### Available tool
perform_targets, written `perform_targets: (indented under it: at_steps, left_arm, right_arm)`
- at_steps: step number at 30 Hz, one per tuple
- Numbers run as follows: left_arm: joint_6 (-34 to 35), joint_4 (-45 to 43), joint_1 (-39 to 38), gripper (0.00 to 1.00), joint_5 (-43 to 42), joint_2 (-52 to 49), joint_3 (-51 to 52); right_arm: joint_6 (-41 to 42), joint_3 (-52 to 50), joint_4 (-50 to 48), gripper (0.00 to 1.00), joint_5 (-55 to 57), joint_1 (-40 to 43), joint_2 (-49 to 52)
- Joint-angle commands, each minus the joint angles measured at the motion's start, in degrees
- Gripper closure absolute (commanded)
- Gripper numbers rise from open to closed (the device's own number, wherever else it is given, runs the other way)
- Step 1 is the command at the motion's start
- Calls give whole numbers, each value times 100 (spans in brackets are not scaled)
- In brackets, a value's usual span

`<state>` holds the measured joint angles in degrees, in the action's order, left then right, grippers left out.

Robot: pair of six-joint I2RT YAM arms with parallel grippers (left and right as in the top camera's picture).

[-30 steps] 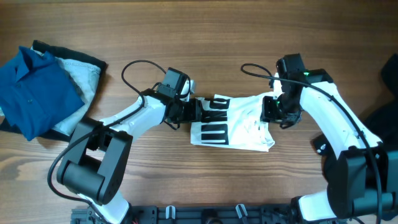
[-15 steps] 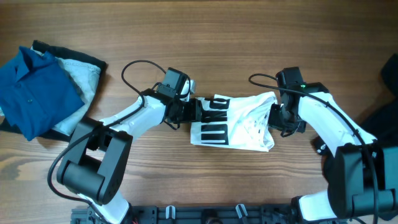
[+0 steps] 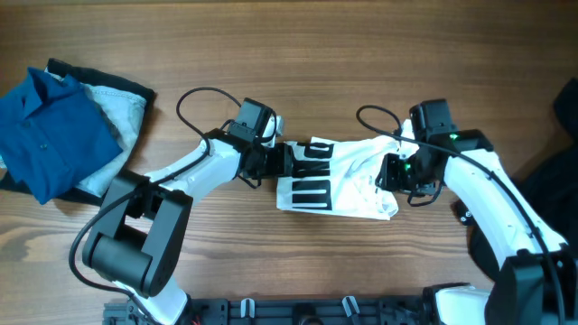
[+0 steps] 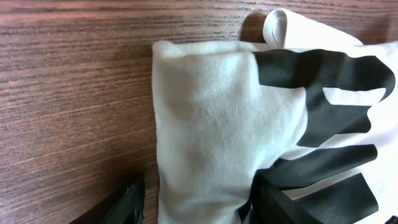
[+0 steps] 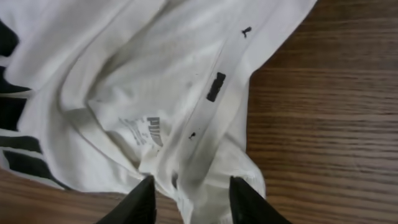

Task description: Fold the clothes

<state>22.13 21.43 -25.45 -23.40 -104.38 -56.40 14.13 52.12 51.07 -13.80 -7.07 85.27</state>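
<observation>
shirt [image 3: 348,181] is lying half folded: left end effector [image 3: 291,161] is clamping its edge, right end effector [image 3: 392,172] is hovering apart over it; pile [image 3: 45,126] far beyond left one is waiting.

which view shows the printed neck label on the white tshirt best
Right wrist view: the neck label on the white T-shirt is close and its logo readable. Overhead shows the whole shirt, but the label is too small to make out. Left wrist shows only a folded edge with black bars, no label.
</observation>
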Motion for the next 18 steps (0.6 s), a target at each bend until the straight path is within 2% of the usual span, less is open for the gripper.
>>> perform_targets:
  at_steps: [1, 7, 18]
  left_arm:
    - [-70, 17, 7, 46, 101, -98, 31]
    - [-70, 17, 7, 46, 101, -98, 31]
    - [-70, 17, 7, 46, 103, -98, 31]
  right_arm:
    - [-59, -251, -208, 64, -133, -9, 79]
    - [-61, -297, -245, 70, -133, -9, 79]
    - [-50, -313, -236, 71, -247, -15, 79]
